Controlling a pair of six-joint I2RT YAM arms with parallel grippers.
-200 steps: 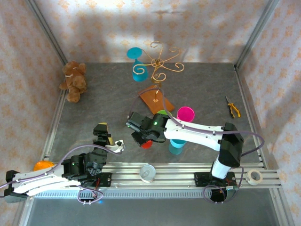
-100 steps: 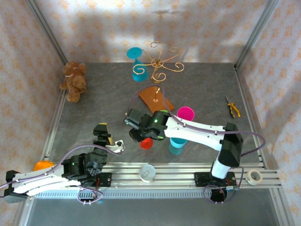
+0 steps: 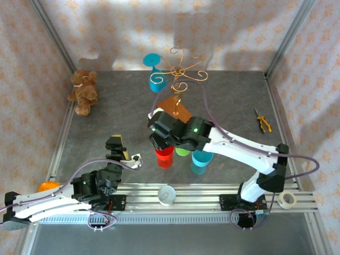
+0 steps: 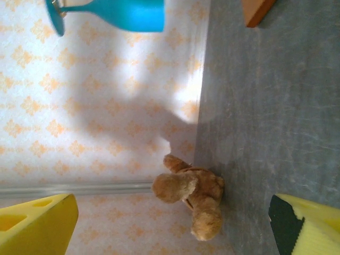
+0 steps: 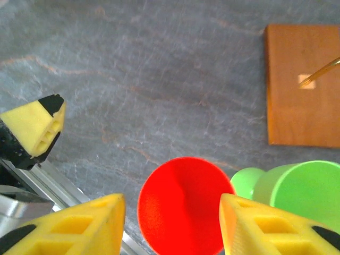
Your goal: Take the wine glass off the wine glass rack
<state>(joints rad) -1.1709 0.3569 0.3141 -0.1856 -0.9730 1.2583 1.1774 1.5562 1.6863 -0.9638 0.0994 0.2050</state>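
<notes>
The gold wire wine glass rack point(image 3: 179, 68) stands on its brown wooden base point(image 3: 175, 110) at the back of the table. A blue wine glass point(image 3: 155, 78) hangs from its left arm, and shows in the left wrist view as the blue wine glass point(image 4: 121, 10). My right gripper point(image 3: 160, 137) hovers open over a red wine glass point(image 3: 164, 156) that stands on the table. In the right wrist view my right gripper point(image 5: 171, 212) has one yellow finger on each side of the red wine glass point(image 5: 180, 204), with gaps. My left gripper point(image 3: 120, 151) is open and holds nothing.
A green glass point(image 3: 183, 151) and a blue glass point(image 3: 202, 158) stand right of the red one. A teddy bear point(image 3: 83, 91) lies at the left wall. Pliers point(image 3: 263, 122) lie at the right. A tin point(image 3: 167, 195), a tape roll point(image 3: 287, 199) and an orange point(image 3: 48, 187) sit along the near rail.
My right gripper has opened and let go of the red glass, which now stands upright on the table. The gripper has pulled up and back toward the rack. The left arm barely moved.
</notes>
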